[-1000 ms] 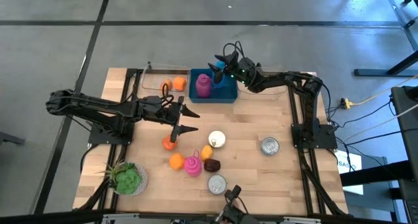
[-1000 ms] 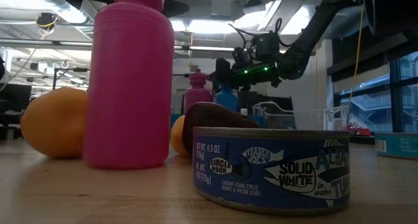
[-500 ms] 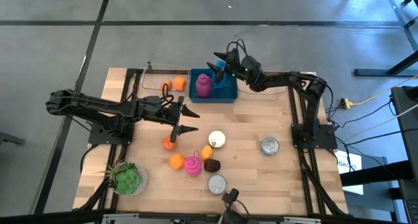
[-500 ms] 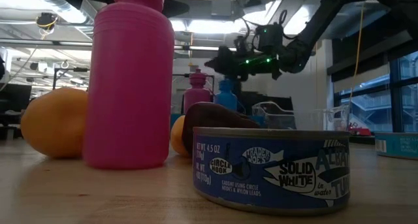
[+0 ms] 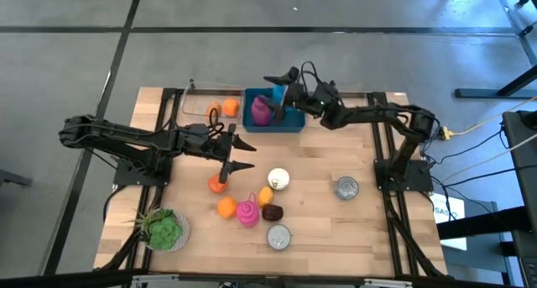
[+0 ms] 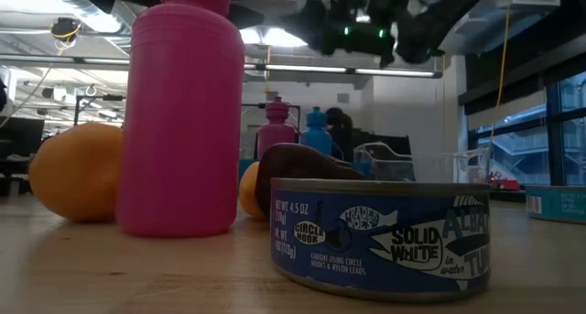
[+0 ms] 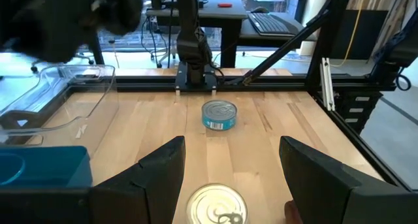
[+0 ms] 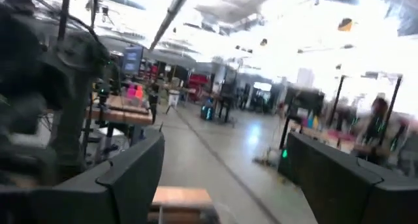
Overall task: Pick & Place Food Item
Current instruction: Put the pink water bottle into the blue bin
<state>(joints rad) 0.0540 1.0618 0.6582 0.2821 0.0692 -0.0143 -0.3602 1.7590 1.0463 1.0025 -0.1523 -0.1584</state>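
The right hand (image 5: 270,78), fingers apart and empty above the blue bin (image 5: 290,118), seems between placements, while the left hand (image 5: 245,154), fingers apart, must descend on the tabletop's (image 5: 352,229) orange food item (image 5: 218,185).

A robotics lab or open workshop hall: the wooden table (image 5: 336,229) stands on a bare grey concrete floor (image 5: 252,53). Beyond it show more workbenches, a desk with a keyboard (image 7: 274,21), exposed ceiling ducts (image 6: 55,3), strip lights and big windows (image 6: 568,131).
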